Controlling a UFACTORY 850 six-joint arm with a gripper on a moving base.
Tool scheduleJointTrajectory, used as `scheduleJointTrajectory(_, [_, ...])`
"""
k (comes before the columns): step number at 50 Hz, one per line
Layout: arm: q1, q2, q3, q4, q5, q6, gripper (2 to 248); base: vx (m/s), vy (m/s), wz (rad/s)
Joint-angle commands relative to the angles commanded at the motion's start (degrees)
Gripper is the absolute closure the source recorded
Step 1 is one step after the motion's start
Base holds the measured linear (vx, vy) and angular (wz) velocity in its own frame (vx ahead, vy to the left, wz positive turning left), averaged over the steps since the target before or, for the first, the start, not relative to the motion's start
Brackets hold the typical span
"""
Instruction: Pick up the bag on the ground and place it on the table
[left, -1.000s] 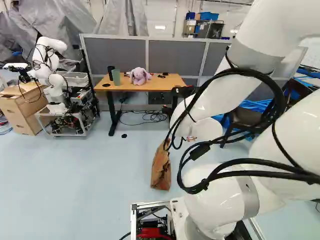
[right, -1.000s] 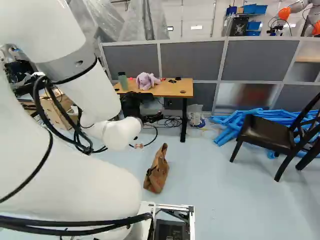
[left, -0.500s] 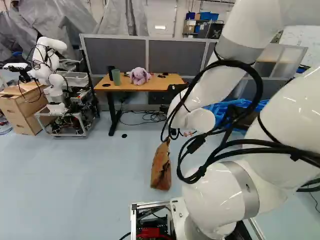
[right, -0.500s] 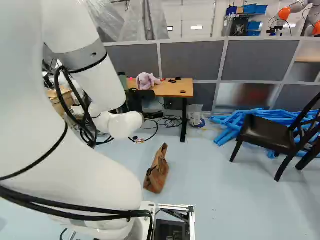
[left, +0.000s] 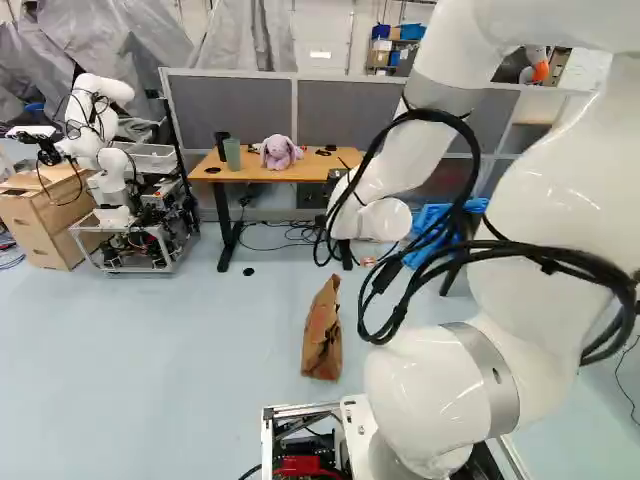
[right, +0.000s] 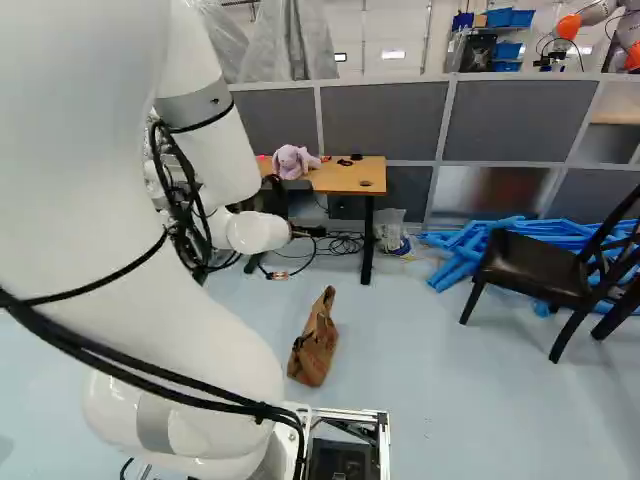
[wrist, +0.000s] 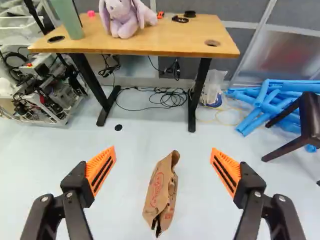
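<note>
Red print marks a creased brown paper bag (wrist: 158, 192) on the smooth pale-blue floor (wrist: 45, 155). It lies ahead of the black two-fingered gripper (right: 275, 198), centred between the ribbed orange pads (wrist: 101, 169) but well apart from them. The fingers stand wide open, holding nothing. Beyond is the wooden-topped table (wrist: 165, 42), bearing a fluffy lilac plush rabbit (wrist: 122, 15).

No words or numbers can be made out with certainty. In the wrist view, red print (wrist: 157, 184) within a curved red outline is borne by the brown paper bag (wrist: 165, 167); a smaller red mark (wrist: 168, 216) there cannot be read either.
</note>
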Motion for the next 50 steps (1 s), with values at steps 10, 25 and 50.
scheduleJointTrajectory(10, [0.47, -4.79, -3.60, 0.82, -3.94, 0.00, 3, 0.000, 0.000, 0.000])
scheduleJointTrajectory(25, [1.15, -11.75, -9.10, 2.06, -9.85, 0.00, 3, 0.000, 0.000, 0.000])
scheduleJointTrajectory(50, [1.89, -22.50, -18.38, 4.13, -19.71, 0.00, 3, 0.000, 0.000, 0.000])
